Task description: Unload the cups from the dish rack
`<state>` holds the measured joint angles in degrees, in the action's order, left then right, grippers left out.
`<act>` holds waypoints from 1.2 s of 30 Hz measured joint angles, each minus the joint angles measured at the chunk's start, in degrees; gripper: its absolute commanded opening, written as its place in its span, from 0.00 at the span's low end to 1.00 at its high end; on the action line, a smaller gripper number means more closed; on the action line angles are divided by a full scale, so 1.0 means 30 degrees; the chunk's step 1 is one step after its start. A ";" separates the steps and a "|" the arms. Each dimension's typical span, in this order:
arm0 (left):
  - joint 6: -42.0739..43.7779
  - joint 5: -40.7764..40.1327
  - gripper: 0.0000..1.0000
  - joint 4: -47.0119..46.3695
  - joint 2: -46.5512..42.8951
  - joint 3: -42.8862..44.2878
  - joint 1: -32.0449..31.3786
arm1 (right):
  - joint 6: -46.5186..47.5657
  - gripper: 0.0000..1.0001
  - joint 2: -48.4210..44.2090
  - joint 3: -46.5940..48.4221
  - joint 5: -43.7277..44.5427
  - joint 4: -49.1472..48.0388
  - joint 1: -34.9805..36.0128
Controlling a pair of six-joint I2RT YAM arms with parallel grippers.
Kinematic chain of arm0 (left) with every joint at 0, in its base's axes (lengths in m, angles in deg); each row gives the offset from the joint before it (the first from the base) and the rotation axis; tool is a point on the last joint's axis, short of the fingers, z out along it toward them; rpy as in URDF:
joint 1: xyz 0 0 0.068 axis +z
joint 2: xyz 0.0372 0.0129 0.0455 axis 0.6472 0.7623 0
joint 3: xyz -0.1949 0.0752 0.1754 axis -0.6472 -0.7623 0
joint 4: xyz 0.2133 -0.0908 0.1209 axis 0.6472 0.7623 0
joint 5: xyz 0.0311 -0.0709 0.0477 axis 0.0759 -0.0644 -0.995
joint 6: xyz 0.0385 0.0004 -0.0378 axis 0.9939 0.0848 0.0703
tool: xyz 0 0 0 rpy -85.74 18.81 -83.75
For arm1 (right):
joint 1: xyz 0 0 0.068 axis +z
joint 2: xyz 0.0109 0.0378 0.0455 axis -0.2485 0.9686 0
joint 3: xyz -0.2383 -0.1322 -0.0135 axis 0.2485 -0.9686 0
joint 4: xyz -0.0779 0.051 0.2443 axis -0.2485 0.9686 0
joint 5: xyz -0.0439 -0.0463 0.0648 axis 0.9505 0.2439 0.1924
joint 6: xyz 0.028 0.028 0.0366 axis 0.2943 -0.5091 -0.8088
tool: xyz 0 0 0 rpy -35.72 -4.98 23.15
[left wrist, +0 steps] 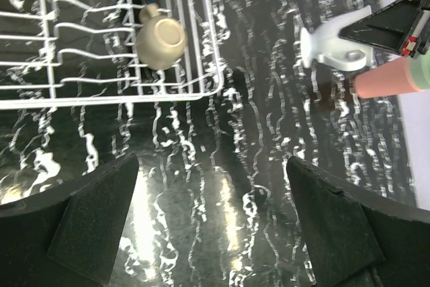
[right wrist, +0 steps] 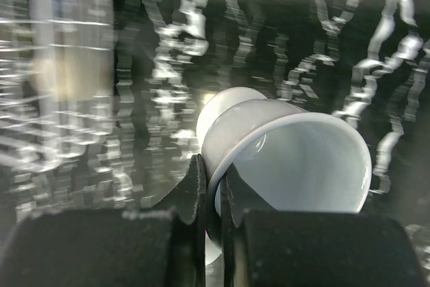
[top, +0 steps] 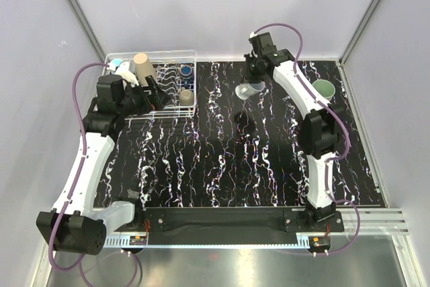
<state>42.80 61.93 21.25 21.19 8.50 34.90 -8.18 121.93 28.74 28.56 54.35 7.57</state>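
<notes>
The white wire dish rack stands at the table's back left. In it are a tan tumbler, a cyan cup, a navy cup and a beige mug. My left gripper hovers at the rack's front edge. In the left wrist view it is wide open and empty above bare table, with the beige mug ahead inside the rack. My right gripper is shut on the rim of a pale cup, one finger inside it. The pale cup hangs tilted over mid-table.
A green cup stands on the black marbled table at the back right, next to the right arm. In the left wrist view a pinkish tumbler shows at the right edge. The right wrist view is blurred, with the rack at its left.
</notes>
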 measured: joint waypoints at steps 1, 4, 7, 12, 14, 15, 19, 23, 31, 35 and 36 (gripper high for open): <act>0.0102 -0.0175 0.99 0.0036 0.0000 -0.0095 0.0000 | 0.0350 0.00 0.0495 0.0474 0.0546 0.0561 0.0000; 0.0182 -0.0532 0.99 0.0131 0.0000 -0.0466 0.0000 | 0.1180 0.00 0.2018 0.1625 0.1741 0.1668 -0.0015; 0.0182 -0.0787 0.99 0.0270 0.0000 -0.0619 0.0000 | 0.1851 0.00 0.3104 0.1902 0.2543 0.2310 -0.0015; 0.0204 -0.1093 0.99 0.0248 -0.0029 -0.0619 -0.0007 | 0.2594 0.00 0.4167 0.1945 0.3249 0.3075 -0.0015; 0.0262 -0.1209 0.99 0.0248 -0.0029 -0.0619 -0.0007 | 0.2776 0.01 0.4167 0.2004 0.3279 0.3096 0.0007; 0.0291 -0.1260 0.99 0.0240 -0.0029 -0.0619 -0.0007 | 0.2834 0.03 0.4189 0.2004 0.3300 0.3104 0.0007; 0.0437 -0.1494 0.99 0.0248 -0.0029 -0.0627 -0.0007 | 0.2907 0.13 0.4218 0.2004 0.3286 0.3133 0.0029; 0.0532 -0.1719 0.99 0.0248 -0.0036 -0.0627 -0.0007 | 0.2914 0.18 0.4262 0.2004 0.3235 0.3126 0.0044; 0.0619 -0.2084 0.99 0.0262 -0.0036 -0.0627 -0.0015 | 0.2856 0.30 0.4306 0.2841 0.3089 0.3322 0.0058; 0.0612 -0.2288 0.99 0.0270 -0.0073 -0.0627 -0.0015 | 0.2820 0.34 0.4269 0.3606 0.3053 0.3337 0.0058; 0.0612 -0.2339 0.99 0.0270 -0.0080 -0.0619 -0.0015 | 0.2812 0.35 0.4204 0.3650 0.3024 0.3337 0.0058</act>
<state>44.63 54.91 22.06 20.95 6.64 34.86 0.26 134.54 39.69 37.63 64.36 7.74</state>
